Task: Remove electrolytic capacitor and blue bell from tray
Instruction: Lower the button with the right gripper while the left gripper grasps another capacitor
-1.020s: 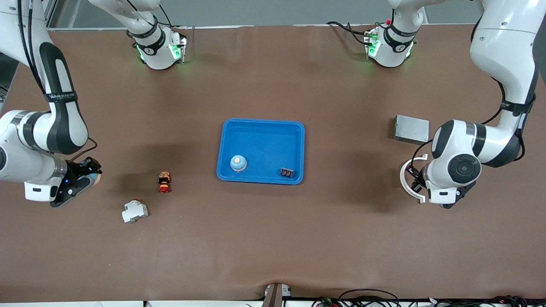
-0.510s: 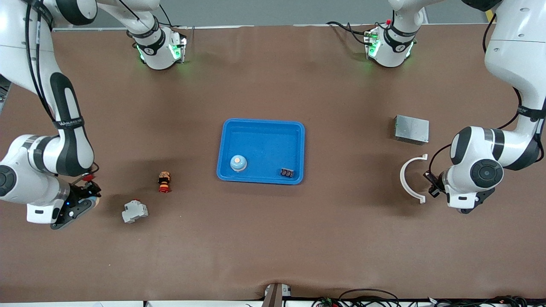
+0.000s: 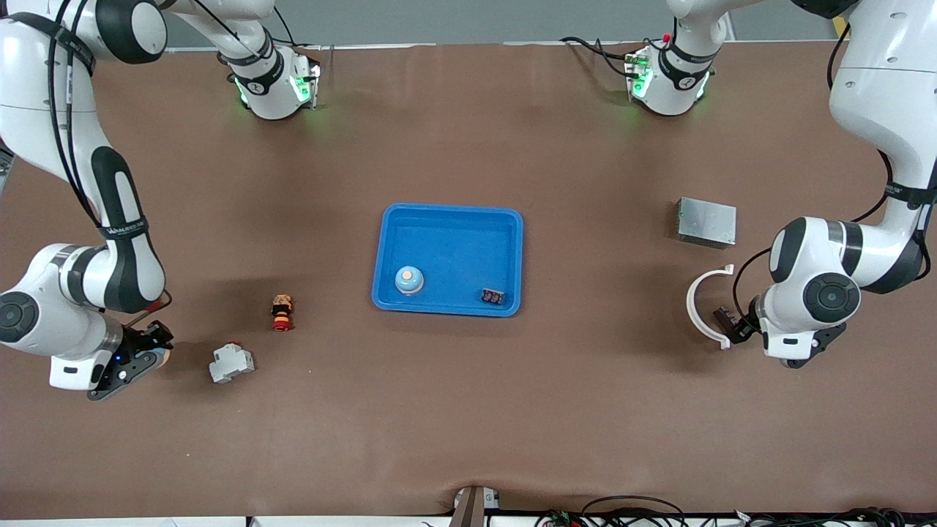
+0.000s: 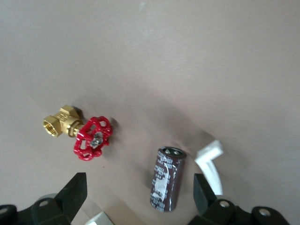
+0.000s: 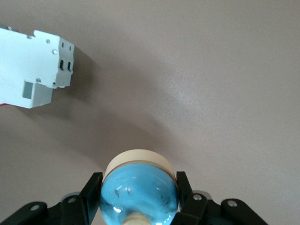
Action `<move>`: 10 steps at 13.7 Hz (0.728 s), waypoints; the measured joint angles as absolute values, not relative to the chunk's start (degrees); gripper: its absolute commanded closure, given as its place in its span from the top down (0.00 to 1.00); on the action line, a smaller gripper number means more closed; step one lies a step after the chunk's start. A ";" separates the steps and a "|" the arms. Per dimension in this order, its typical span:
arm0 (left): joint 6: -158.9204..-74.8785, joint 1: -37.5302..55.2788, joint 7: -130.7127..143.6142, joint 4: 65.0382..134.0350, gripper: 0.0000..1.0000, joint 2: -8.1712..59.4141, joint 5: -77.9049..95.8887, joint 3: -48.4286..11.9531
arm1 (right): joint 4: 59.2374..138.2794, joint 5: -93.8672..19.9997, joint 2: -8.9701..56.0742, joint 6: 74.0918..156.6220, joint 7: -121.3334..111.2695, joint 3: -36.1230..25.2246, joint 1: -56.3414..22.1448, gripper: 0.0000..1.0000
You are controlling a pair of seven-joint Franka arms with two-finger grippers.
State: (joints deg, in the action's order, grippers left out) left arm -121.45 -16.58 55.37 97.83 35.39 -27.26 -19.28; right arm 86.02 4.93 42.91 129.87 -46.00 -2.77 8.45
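- Your left gripper [image 4: 136, 199] has its fingers spread wide, holding nothing; it hangs low over the table at the left arm's end.
- Between those open fingers, on the brown table [image 3: 468, 410], lies the dark brown cylindrical capacitor [image 4: 166, 179] with a silver stripe; in the front view it shows as a small dark piece [image 3: 725, 316] at the gripper's tip.
- Just beside the capacitor you see one end of the white curved plastic arc [image 3: 704, 304], and near it a brass valve with a red handwheel [image 4: 79, 133].
- Farther from the front camera than the arc sits a grey metal box [image 3: 706, 222].
- Your right gripper [image 5: 137, 197] is clamped on a blue domed bell with a cream base [image 5: 138, 185], low over the right arm's end of the table.
- Near it lies a white plastic circuit breaker [image 3: 231, 363], and a small red-and-black stacked part [image 3: 281, 312] stands a little farther from the front camera.
- In mid-table you have a blue rectangular plastic tray [image 3: 446, 219]; inside it rest a second light blue bell [image 3: 409, 279] and a small dark block [image 3: 493, 296].
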 measured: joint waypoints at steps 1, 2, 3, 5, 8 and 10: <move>-120.34 -16.57 56.43 97.62 1.00 34.83 -26.54 -20.82 | 86.02 4.93 43.17 129.87 -46.00 -2.75 8.46 0.16; -119.00 -16.52 58.36 97.46 1.00 34.31 -25.75 -22.75 | 86.01 4.93 43.45 129.87 -46.00 -2.72 8.45 0.16; -117.80 -16.42 61.67 97.33 1.00 33.86 -24.64 -25.19 | 86.00 4.93 43.87 130.06 -46.00 -2.72 8.46 0.16; -116.77 -15.84 70.91 97.19 1.00 33.50 -22.80 -30.42 | 85.99 4.93 44.99 132.42 -46.00 -2.73 8.52 0.16; -116.91 -10.49 84.86 96.46 1.00 33.81 -22.26 -34.40 | 85.94 4.93 46.38 134.11 -46.00 -2.76 8.94 0.16; -118.25 -4.81 92.72 95.34 1.00 35.12 -22.26 -34.40 | 85.59 4.93 47.14 135.05 -46.05 -2.76 9.15 0.17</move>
